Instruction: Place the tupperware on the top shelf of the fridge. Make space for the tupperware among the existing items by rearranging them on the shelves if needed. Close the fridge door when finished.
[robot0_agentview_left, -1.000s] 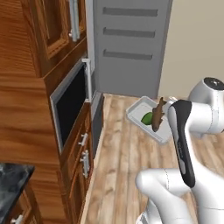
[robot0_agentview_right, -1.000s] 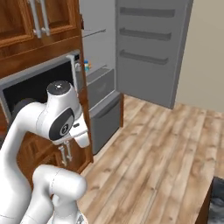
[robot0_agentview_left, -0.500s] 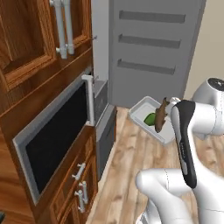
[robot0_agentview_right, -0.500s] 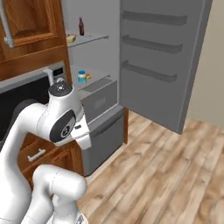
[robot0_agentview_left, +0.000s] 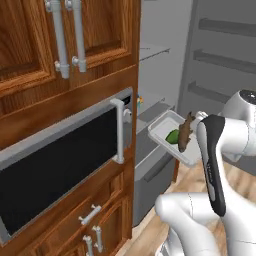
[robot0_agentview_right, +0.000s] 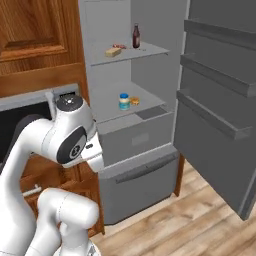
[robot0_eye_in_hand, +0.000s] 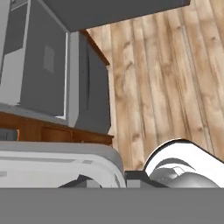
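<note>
Carry step in hand: tupperware (robot0_agentview_left: 172, 135) is held clenched in the fingers (robot0_agentview_left: 186, 136) near the fridge (robot0_agentview_right: 131, 80). Next, lifting toward top shelf (robot0_agentview_right: 131, 54), beside bottle (robot0_agentview_right: 136, 36), is called for.

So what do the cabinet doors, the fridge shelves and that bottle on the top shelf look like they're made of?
Cabinet doors: reddish-brown wood with visible grain and a slight sheen, probably varnished; metal-looking grey bar handles. Fridge shelves: flat matte light grey, likely plastic, though the plain render leaves it open. Bottle: dark brown, probably glass, too small to confirm.
</note>
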